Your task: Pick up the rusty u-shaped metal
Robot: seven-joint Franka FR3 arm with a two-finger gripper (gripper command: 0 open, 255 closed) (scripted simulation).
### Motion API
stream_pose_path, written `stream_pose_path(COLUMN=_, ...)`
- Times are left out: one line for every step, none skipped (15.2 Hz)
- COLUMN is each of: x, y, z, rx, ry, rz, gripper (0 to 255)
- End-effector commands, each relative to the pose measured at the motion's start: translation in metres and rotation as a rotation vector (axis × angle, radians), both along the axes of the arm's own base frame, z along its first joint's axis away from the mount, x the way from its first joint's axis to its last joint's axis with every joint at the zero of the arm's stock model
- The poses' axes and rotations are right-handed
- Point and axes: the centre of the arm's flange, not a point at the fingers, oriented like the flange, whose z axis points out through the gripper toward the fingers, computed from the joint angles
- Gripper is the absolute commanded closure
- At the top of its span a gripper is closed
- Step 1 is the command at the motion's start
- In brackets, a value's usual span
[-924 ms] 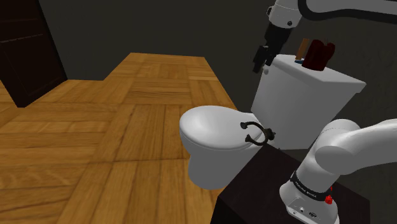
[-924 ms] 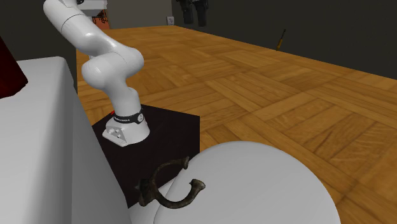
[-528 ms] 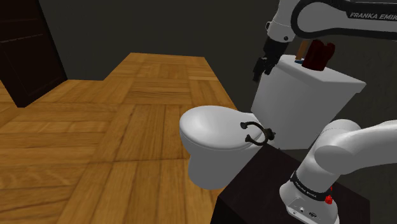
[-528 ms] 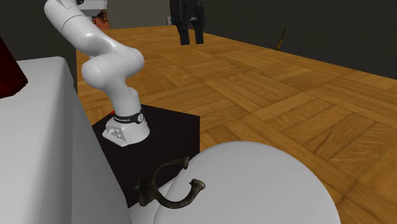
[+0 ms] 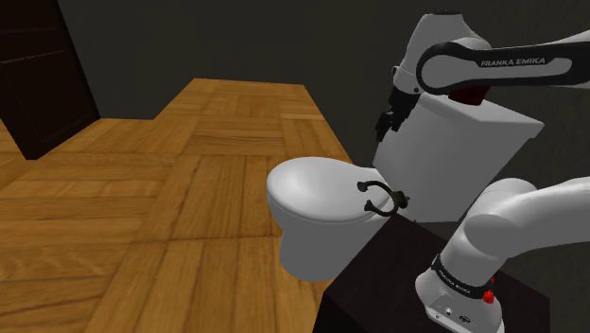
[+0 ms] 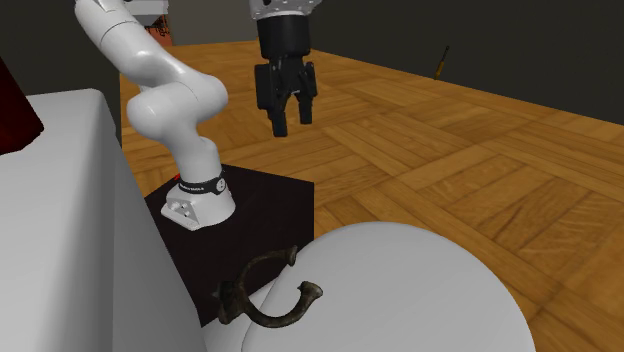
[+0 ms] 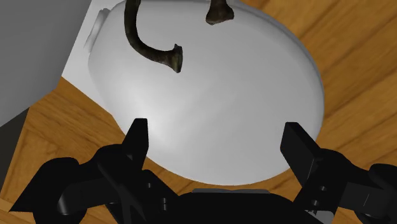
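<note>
The rusty U-shaped metal piece [image 5: 382, 197] lies on the white toilet lid [image 5: 312, 189], at the lid's back edge near the tank. In the second exterior view the U-shaped piece [image 6: 262, 297] rests with both ends pointing across the lid [image 6: 410, 290]. My black gripper [image 5: 387, 124] hangs open in the air above it, in front of the tank. The gripper [image 6: 291, 122] points downward with nothing between its fingers. In the wrist view the gripper [image 7: 216, 132] stands wide apart over the lid [image 7: 216, 102], and the U-shaped piece [image 7: 151, 49] lies ahead of the fingertips.
The white toilet tank [image 5: 463, 147] stands close behind the gripper, with a dark red object [image 5: 470, 94] on top. The black stand [image 5: 388, 274] sits right beside the bowl. A dark cabinet [image 5: 38, 66] stands far off on the wooden floor [image 5: 142, 208].
The arm has swung down, bringing the open gripper from in front of the tank's top to a lower point nearer the toilet lid. The U-shaped piece has not moved.
</note>
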Motion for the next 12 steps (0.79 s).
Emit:
stream_pose_path(x=0.0, y=-0.016, z=-0.022, rx=0.004, ry=0.004, rz=-0.006, gripper=0)
stream_pose_path(x=0.001, y=-0.024, z=-0.032, rx=0.006, ry=0.006, rz=-0.009, gripper=0)
stream_pose_path(x=0.002, y=-0.032, z=-0.043, rx=0.008, ry=0.009, rz=-0.012, gripper=0)
stream_pose_path(x=0.002, y=-0.04, z=-0.054, rx=0.01, ry=0.012, rz=-0.015, gripper=0)
stream_pose_path(x=0.003, y=-0.047, z=-0.065, rx=0.012, ry=0.014, rz=-0.018, gripper=0)
stream_pose_path(x=0.003, y=-0.055, z=-0.075, rx=0.013, ry=0.017, rz=-0.021, gripper=0)
stream_pose_path(x=0.004, y=-0.063, z=-0.086, rx=0.015, ry=0.019, rz=-0.024, gripper=0)
stream_pose_path(x=0.004, y=-0.071, z=-0.097, rx=0.017, ry=0.022, rz=-0.027, gripper=0)
stream_pose_path(x=0.004, y=-0.078, z=-0.108, rx=0.019, ry=0.024, rz=-0.03, gripper=0)
stream_pose_path(x=0.005, y=-0.086, z=-0.118, rx=0.021, ry=0.027, rz=-0.034, gripper=0)
stream_pose_path(x=0.005, y=-0.094, z=-0.129, rx=0.023, ry=0.029, rz=-0.037, gripper=0)
stream_pose_path(x=0.005, y=-0.101, z=-0.14, rx=0.025, ry=0.032, rz=-0.04, gripper=0)
